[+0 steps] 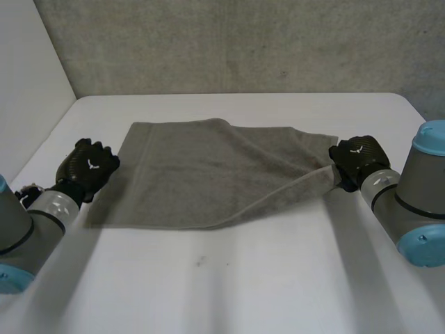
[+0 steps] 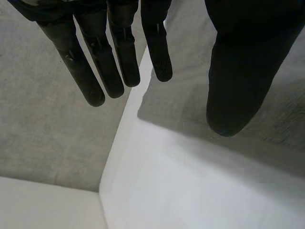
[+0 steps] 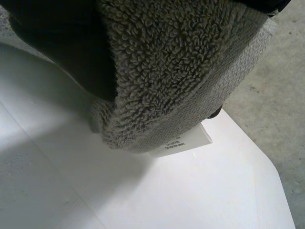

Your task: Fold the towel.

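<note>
Here, towel (image 1: 208,174) corner pinched in right robot hand (image 1: 358,160); left robot hand (image 1: 89,167) spread alongside.

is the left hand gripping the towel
No: the left hand's fingers are straight and hold nothing, with the towel beside them.

Grey towel (image 1: 208,174) on white table (image 1: 264,278)

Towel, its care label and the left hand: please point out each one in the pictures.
towel (image 1: 201,174): head view, middle of the flat cloth.
care label (image 3: 183,142): right wrist view, printed face of the white tag.
left hand (image 1: 89,167): head view, back of the hand.
</note>
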`<action>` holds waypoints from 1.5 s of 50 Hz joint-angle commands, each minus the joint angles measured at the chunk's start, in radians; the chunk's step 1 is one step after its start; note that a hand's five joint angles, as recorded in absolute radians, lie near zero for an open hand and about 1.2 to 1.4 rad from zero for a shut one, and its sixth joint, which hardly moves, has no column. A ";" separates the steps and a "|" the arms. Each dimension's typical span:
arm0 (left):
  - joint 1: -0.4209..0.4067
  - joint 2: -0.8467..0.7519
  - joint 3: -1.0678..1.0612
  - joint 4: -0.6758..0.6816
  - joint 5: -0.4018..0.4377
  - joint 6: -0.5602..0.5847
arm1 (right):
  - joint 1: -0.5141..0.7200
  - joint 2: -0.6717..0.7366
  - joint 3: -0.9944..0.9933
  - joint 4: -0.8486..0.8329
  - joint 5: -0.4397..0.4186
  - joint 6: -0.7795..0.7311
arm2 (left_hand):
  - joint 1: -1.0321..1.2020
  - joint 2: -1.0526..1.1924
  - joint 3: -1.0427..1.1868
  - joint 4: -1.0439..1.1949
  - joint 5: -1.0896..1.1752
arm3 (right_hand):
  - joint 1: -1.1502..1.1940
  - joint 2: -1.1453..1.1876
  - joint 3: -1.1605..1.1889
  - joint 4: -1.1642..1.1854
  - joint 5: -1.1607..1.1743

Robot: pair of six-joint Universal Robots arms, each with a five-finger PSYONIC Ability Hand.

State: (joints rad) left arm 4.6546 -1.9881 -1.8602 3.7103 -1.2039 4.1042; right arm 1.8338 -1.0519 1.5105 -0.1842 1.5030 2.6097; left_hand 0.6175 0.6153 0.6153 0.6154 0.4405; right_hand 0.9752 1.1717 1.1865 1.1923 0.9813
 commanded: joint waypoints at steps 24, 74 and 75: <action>-0.011 -0.023 0.025 -0.291 0.155 -0.324 | -0.007 -0.002 -0.009 0.003 -0.001 0.006 | 0.168 0.170 0.170 0.170 0.171 | 0.421 0.225 0.210 0.204 0.240; -0.010 -0.166 0.196 -0.359 0.150 -0.320 | -0.004 0.006 0.007 0.003 -0.001 0.000 | 0.139 0.141 0.141 0.141 0.142 | 0.421 0.225 0.210 0.204 0.240; -0.010 -0.173 0.203 -0.357 0.150 -0.318 | -0.002 0.006 0.007 0.003 -0.001 -0.002 | 0.139 0.141 0.141 0.141 0.142 | 0.421 0.225 0.210 0.204 0.240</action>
State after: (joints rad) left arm 4.6449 -2.1306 -1.6900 3.3520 -1.0539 3.7843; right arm 1.8302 -1.0469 1.5147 -0.1809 1.5018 2.6092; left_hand 0.6572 0.6582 0.6583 0.6595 0.4818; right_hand 0.9752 1.1717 1.1872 1.1927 0.9819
